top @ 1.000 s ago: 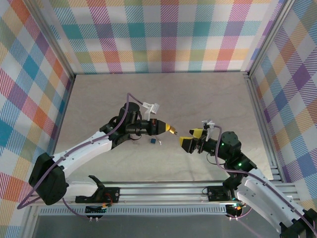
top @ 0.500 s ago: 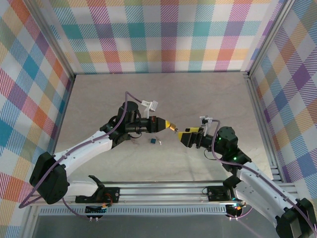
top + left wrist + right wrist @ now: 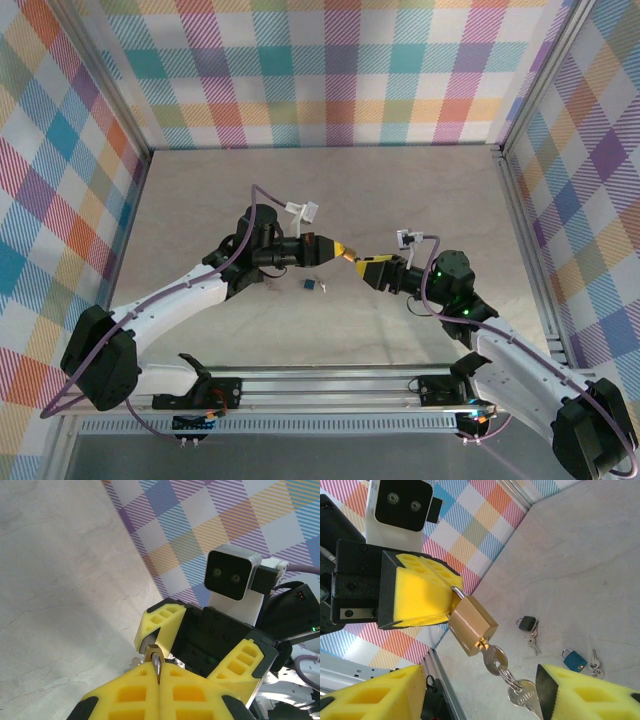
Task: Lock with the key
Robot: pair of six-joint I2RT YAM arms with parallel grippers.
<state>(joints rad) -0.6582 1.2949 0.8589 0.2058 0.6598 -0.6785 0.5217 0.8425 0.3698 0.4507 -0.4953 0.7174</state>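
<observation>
A brass padlock point(image 3: 472, 625) hangs in the air, and my left gripper point(image 3: 159, 680) is shut on its steel shackle point(image 3: 157, 664). A silver key point(image 3: 495, 659) sits in the keyhole at its bottom. From the key a ring and a second key point(image 3: 524, 696) dangle. My right gripper point(image 3: 480, 692) is open, its yellow fingers point(image 3: 585, 692) standing either side of the keys without touching them. From above, the left gripper point(image 3: 343, 254) and right gripper point(image 3: 374, 270) meet nose to nose over the table's middle, the padlock point(image 3: 353, 261) between them.
A small blue padlock point(image 3: 574, 660) with keys and a small black padlock point(image 3: 526, 623) with keys lie on the marble-look tabletop point(image 3: 330, 190) under the left arm. Plaid walls and aluminium rails point(image 3: 520, 215) close in the table on three sides.
My right gripper has moved left to the hanging keys, and its jaws have narrowed. The left gripper shifted slightly and keeps its hold on the padlock.
</observation>
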